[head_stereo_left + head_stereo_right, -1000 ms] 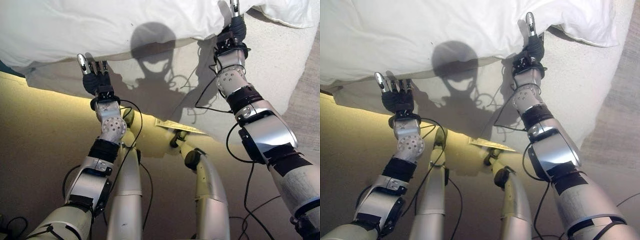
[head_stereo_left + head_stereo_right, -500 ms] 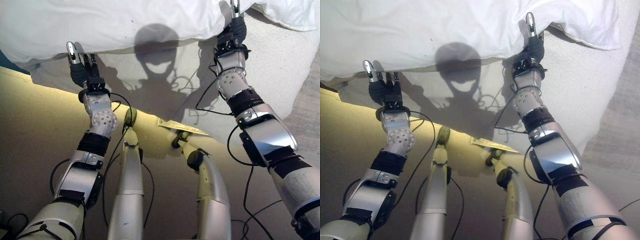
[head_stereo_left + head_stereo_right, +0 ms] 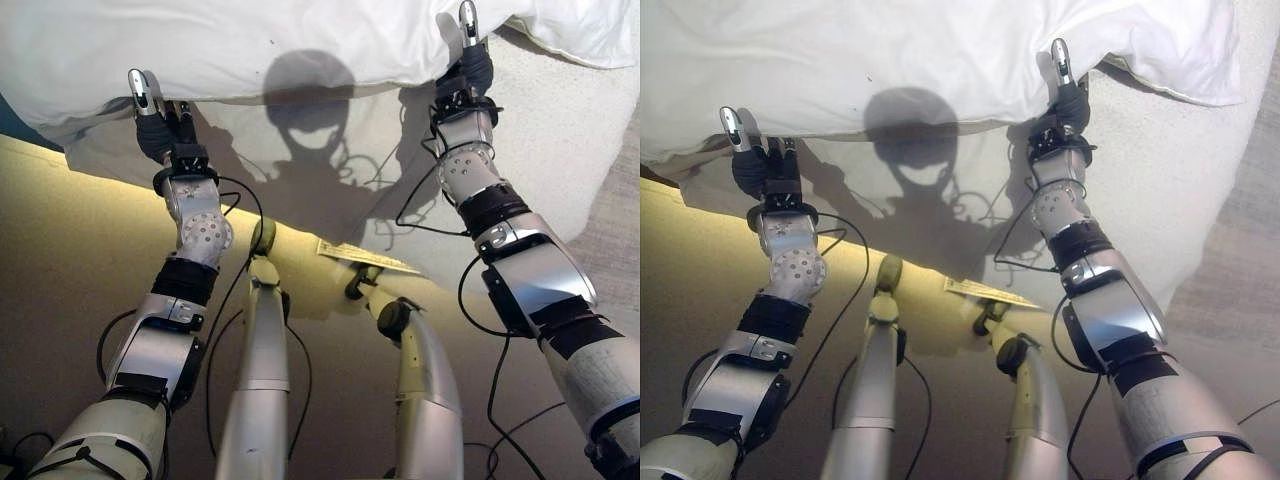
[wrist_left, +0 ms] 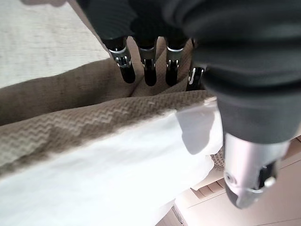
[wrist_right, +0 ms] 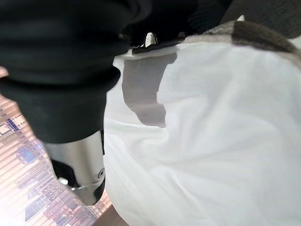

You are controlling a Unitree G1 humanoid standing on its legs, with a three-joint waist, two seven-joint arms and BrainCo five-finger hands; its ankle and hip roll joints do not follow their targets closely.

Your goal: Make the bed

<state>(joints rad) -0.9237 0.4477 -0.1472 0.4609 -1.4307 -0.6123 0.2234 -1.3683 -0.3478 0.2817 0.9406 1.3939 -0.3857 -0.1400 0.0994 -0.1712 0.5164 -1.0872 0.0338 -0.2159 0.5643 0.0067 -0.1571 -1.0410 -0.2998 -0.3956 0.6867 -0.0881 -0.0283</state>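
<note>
White duvet across the top of the frame, brown blanket with a zigzag weave, pale beige bed sheet, tan floor at lower left

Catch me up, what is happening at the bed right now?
Both hands are at the near edge of the white duvet, which overhangs the beige bed cover. The left hand has its fingers under the edge and thumb on top, not yet pinching it. The right hand is open at the edge further along.
</note>
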